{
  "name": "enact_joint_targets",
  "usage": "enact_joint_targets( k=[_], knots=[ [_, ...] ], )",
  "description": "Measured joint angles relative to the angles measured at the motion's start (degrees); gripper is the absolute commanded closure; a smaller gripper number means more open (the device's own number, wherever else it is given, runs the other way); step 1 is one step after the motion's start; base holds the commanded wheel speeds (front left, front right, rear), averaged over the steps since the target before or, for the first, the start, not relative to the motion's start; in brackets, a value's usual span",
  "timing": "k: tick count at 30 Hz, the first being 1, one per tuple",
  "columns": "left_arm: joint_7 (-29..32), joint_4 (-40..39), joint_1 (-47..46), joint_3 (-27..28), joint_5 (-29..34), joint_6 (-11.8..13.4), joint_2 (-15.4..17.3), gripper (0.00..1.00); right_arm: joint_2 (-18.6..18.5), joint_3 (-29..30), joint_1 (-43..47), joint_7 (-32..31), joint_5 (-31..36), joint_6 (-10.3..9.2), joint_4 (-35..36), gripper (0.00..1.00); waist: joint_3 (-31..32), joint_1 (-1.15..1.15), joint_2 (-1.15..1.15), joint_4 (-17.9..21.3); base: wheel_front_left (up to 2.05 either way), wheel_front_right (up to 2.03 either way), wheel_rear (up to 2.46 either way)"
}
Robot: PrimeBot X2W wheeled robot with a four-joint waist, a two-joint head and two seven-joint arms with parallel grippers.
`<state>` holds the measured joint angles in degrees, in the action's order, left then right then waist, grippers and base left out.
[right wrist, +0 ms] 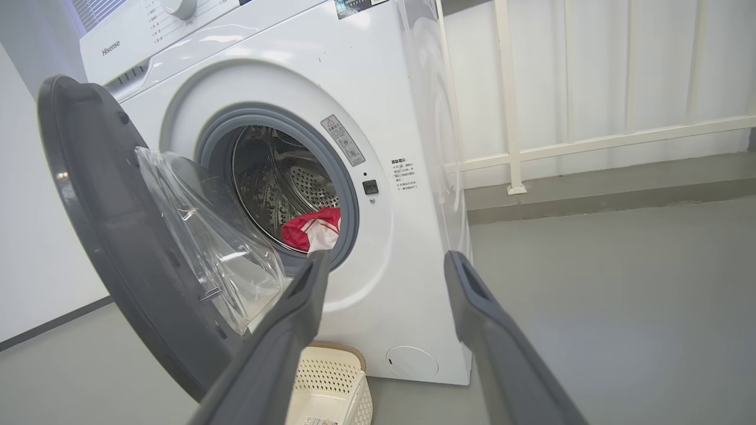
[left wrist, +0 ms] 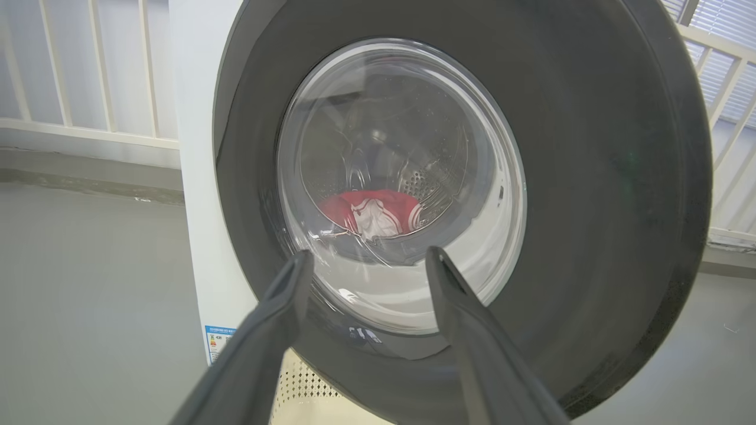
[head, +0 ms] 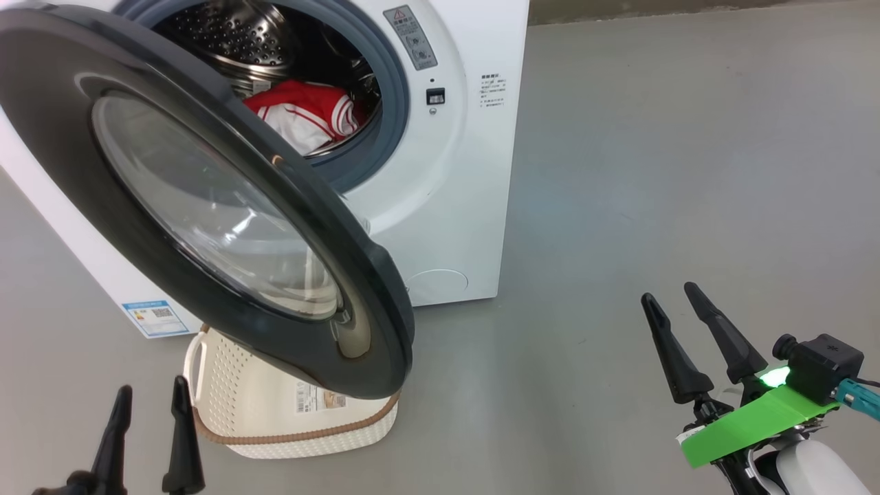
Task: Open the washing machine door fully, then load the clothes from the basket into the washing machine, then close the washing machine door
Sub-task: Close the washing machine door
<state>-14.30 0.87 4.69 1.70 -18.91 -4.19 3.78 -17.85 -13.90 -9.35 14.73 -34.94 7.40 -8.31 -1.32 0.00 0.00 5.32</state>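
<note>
Judging by the layout, seems to be at the closing step. Finds the clothes (head: 306, 113) bunched low in the drum of the washing machine (head: 447, 206), at 11 o'clock in the head view. Finds the basket (head: 230, 385) on the floor at 7 o'clock, with just a sticker visible in the part not hidden by the door. Sees the washing machine door (head: 206, 199) swung part-way out, hinged on the 9 o'clock side, free edge overhanging the basket.

To close well: press with the left gripper (head: 152, 383) on the black outer ring near the free edge, toward 3 o'clock in the left wrist view, not on the bulging glass. Push steadily in an arc about the hinge until the latch side meets the front panel. Check first that no red fabric trails over the grey rubber ring; in the right wrist view, lies close to the lip at 5 o'clock of the opening. Keep the right gripper (head: 668, 291) clear at 4 o'clock, well apart from the machine.

Reads both sets of jaws as spread wide, holding nothing and touching nothing. Points the left pair at the door's outer face, near but apart.
</note>
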Motion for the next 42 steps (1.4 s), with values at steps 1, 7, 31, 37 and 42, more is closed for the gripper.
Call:
enact_joint_targets(
  k=[1, 7, 31, 37, 42],
  knots=[
    [0.0, -0.3, 0.3, 0.2, 0.6, 0.0, -0.2, 0.0, -0.1, 0.0, 0.0, 0.0, 0.0, 0.0, 0.0, 0.0, 0.0, 0.0, 0.0, 0.0, 0.0, 0.0, 0.0],
    [0.0, -1.4, 0.7, 0.9, 2.7, 0.0, -0.8, 0.0, -0.3, 0.5, 0.0, 0.0, 0.0, 0.0, 0.0, 0.0, -0.4, 0.0, 0.0, -0.4, 0.0, 0.0, 0.0],
    [0.0, -2.6, 0.6, 0.3, 3.0, 0.5, -1.2, 0.0, -0.4, 1.1, 0.0, 0.0, 0.1, 0.0, 0.2, 0.0, -1.6, 0.0, 0.0, -1.2, 0.0, 0.0, 0.0],
    [0.0, -2.7, 0.6, 0.1, 3.0, 0.9, -1.2, 0.0, -0.4, 1.1, 0.0, 0.0, 0.1, 0.0, 0.2, 0.0, -1.6, 0.0, 0.0, -1.3, 0.0, 0.0, 0.0],
    [0.0, -2.7, 0.6, -0.2, 2.6, 1.0, -1.2, 0.0, -0.5, 1.1, 0.0, 0.0, 0.1, 0.0, 0.2, 0.0, -1.4, 0.0, 0.0, -1.5, 0.0, 0.0, 0.0]
  ],
)
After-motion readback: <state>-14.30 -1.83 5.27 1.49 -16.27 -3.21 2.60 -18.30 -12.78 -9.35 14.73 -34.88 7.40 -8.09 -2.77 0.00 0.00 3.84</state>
